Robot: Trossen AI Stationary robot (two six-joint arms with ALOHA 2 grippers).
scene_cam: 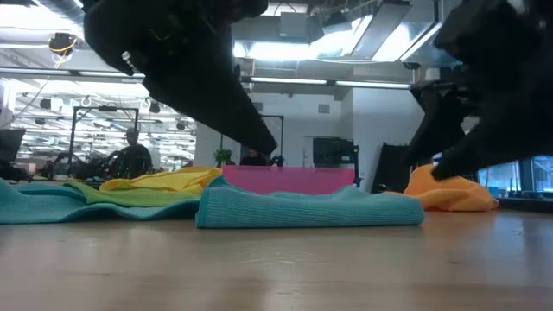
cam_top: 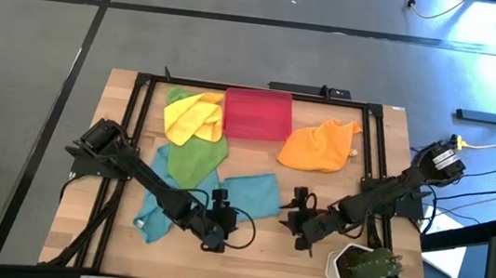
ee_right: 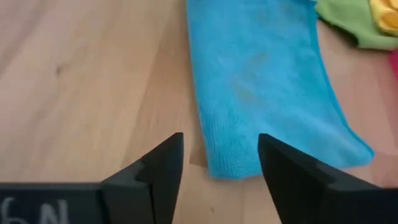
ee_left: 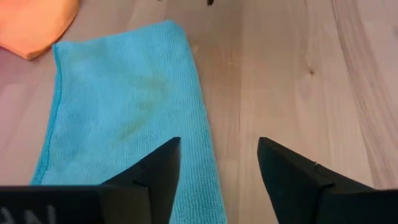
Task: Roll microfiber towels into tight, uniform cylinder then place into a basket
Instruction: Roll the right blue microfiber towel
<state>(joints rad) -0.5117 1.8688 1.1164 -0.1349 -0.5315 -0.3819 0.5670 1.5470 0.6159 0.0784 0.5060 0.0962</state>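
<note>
Folded teal towel: soft teal-blue microfiber cloth folded into a flat strip, sat closest to the low camera, just in front of the red-pink basket, with nothing gripping it.
Basket: small shallow red-pink plastic bin at the far middle of the table, looked like it had nothing in it from above.
Left gripper: dark two-finger one, hung just off the folded teal towel's near-left corner, fingers spread wide and holding nothing; one finger was over the towel's edge, the other over bare wood.
Right gripper: sat just off the folded teal towel's right end, fingers spread wide too, nothing between them but wood and the towel's corner.
Second teal towel: another teal-blue cloth, loose, to the left of the folded one and partly under the left arm.
Green towel: crumpled green cloth, touched the folded teal towel's far-left side.
Yellow towel: crumpled yellow cloth right against the basket's left side, overlapping the green one.
Orange towel: bunched orange cloth just right of the basket, well clear of the teal strip.
Plant pot: white hexagonal pot with a small green plant, at the near edge of the wooden table, right of the right gripper.
</note>
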